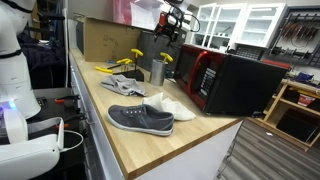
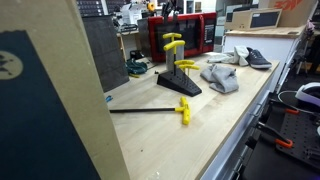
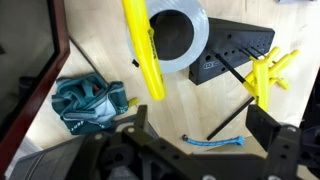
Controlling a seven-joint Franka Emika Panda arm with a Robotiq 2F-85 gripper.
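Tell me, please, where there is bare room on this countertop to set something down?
Bare countertop lies between the grey sneaker and the counter's end, and around the loose T-handle hex key. It is crowded around the metal cup, the wrench stand and the microwave.

Arm (image 1: 12,80): white glossy shells, rounded links, dark gap betw. upper and lower segs. Blue light (image 1: 9,105) glowing on the white casing. Gripper (image 3: 198,118): all black, matte. Fingers (image 3: 268,128) thick, blocky, w/ dark ribbed mech. housing behind. Markings/screws too small to read.
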